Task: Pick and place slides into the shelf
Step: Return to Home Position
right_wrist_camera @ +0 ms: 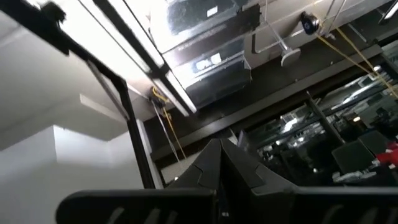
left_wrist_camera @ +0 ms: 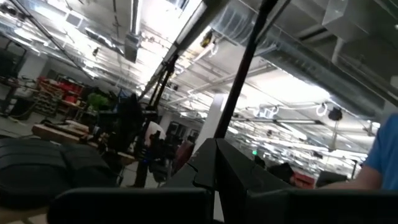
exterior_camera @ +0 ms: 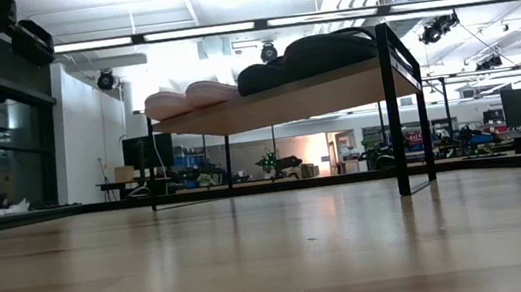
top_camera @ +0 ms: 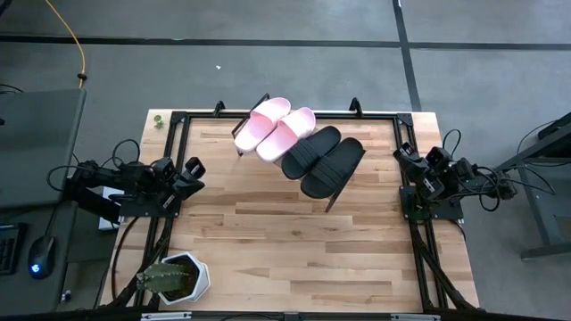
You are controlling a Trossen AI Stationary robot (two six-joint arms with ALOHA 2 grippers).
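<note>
Two pale pink slides [top_camera: 275, 128] and two black slides [top_camera: 323, 160] lie side by side, soles down, on the slanted wood shelf, whose black frame [top_camera: 334, 201] shows at its corners, at the table's far middle. In the low view the shelf board [exterior_camera: 285, 99] stands raised on its black legs, with the pink slides [exterior_camera: 189, 97] and black slides [exterior_camera: 319, 55] on top. My left gripper [top_camera: 193, 170] rests shut at the table's left edge. My right gripper [top_camera: 403, 157] rests shut at the right edge. Both are empty and far from the shelf.
A cactus in a white pot [top_camera: 176, 277] stands at the near left corner. A black metal frame [top_camera: 169, 152] runs along the table's left, far and right edges. A person's blue sleeve [left_wrist_camera: 384, 155] shows beyond the table in the left wrist view.
</note>
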